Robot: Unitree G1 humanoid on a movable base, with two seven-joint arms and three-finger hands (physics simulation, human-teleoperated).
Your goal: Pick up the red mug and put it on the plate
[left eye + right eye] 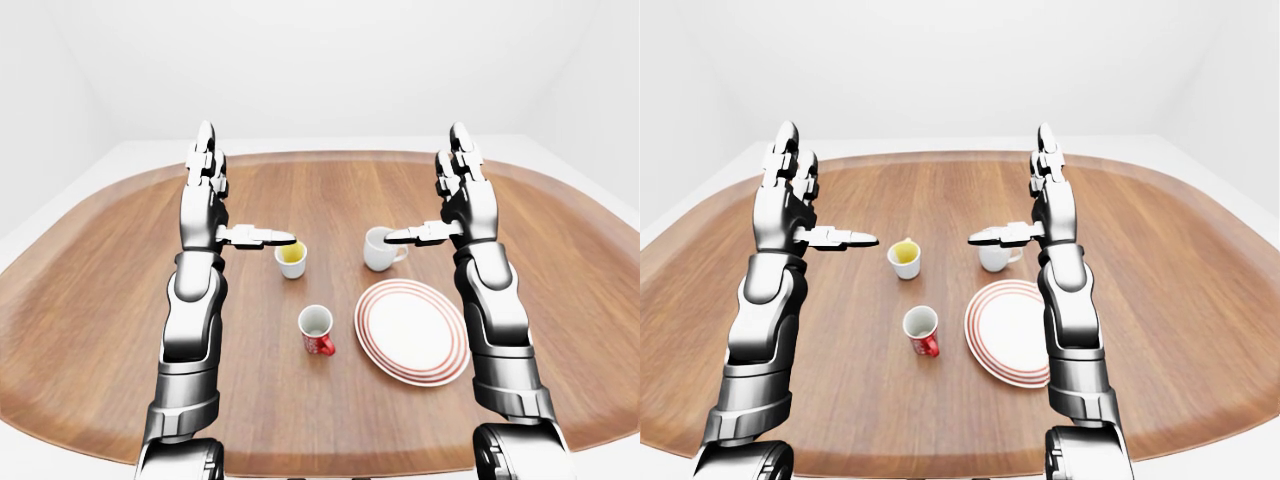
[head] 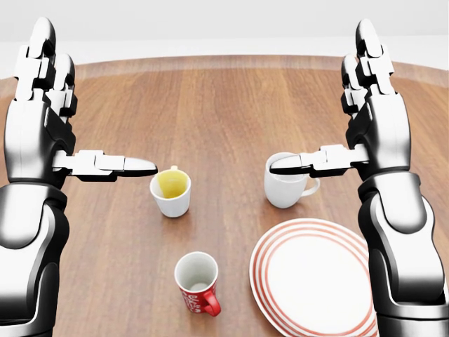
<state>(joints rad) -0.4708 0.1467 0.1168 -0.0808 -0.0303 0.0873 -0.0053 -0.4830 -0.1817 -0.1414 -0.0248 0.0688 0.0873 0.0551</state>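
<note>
The plate (image 2: 309,281) is cut off (bottom edge, head view) — its right rim hidden behind the arm.
</note>
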